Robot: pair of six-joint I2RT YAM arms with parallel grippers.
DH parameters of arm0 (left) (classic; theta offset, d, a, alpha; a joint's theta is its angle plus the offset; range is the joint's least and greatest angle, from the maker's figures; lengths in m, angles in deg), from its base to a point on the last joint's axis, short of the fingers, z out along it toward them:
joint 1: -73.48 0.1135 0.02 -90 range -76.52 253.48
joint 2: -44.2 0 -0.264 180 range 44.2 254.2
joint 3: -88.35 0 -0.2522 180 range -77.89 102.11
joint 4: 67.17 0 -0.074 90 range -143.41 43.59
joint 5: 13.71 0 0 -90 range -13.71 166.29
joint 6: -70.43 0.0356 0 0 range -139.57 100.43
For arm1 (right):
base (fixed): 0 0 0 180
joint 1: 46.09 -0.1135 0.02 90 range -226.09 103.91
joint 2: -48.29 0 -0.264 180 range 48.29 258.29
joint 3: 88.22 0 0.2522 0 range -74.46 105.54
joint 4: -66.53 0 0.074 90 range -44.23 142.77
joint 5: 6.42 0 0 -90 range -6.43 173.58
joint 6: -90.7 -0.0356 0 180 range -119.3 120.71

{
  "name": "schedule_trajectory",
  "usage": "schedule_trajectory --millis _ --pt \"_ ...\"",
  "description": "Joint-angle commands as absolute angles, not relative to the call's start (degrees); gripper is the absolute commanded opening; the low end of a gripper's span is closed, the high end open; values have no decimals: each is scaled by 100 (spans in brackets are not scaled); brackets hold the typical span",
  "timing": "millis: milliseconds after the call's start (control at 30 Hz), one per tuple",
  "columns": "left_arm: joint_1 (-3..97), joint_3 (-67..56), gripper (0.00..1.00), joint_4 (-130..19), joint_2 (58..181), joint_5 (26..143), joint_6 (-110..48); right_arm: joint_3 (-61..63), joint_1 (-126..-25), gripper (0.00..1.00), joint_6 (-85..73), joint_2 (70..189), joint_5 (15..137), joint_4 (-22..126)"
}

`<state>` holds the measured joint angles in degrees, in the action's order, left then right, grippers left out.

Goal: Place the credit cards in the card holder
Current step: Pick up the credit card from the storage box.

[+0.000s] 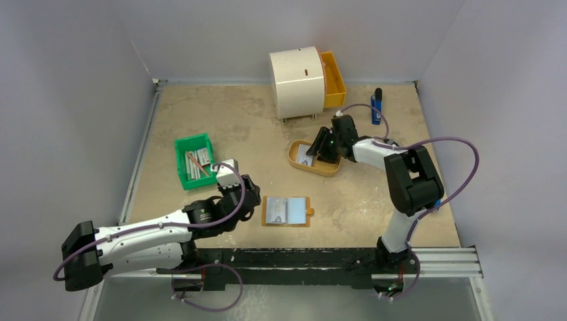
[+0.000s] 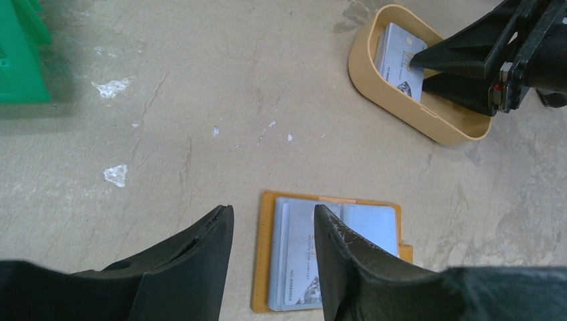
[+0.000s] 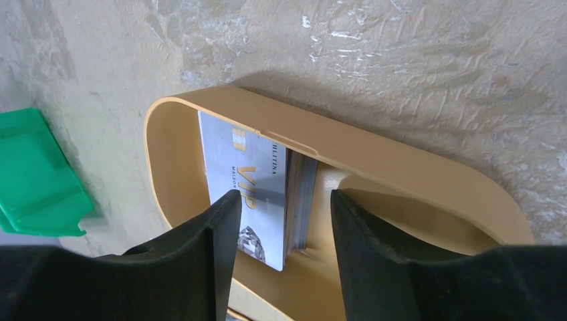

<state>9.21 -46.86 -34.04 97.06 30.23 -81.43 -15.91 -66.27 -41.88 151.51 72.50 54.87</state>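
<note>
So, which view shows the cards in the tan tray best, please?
The right wrist view: the card stack sits close, print readable. The left wrist shows it smaller, partly hidden; the top view, tiny.

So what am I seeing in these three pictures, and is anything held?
Two robot arms are bolted to a table, each ending in a two-finger gripper. The wide picture comes from a camera above and behind them. The other two come from cameras on the wrists, so the black prongs there are that arm's own fingers. The left gripper hangs open over an open tan card holder. The right gripper reaches into a tan tray, open either side of a stack of credit cards, not yet gripping. A green bin and a white drum stand nearby. Nothing is held.
</note>
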Motion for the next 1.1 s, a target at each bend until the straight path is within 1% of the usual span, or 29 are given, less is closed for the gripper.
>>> schedule_trajectory --millis 0,167,233,400,733,967,1067 --pt "923 -4604 46 -3587 9769 2936 -8100 -1452 -6611 53 -4061 15235 7189 5387" --pt "923 -4609 46 -3584 9792 2928 -8109 -1619 -6595 39 -4120 15155 7178 5478" --pt "923 -4613 45 -3583 9800 2927 -8109 -1688 -6566 36 -4164 15103 7180 5495" --pt "923 -4630 45 -3609 9830 2919 -8117 -1859 -6507 33 -4215 14974 7206 5513" --pt "923 -4607 45 -3672 9909 2962 -8127 -2049 -6444 30 -4255 14755 7113 5620" --pt "923 -4615 45 -3682 9921 2971 -8153 -2058 -6436 16 -4301 14638 7013 5621" --pt "923 -4614 45 -3689 9922 2971 -8153 -2041 -6435 7 -4365 14533 6983 5560"
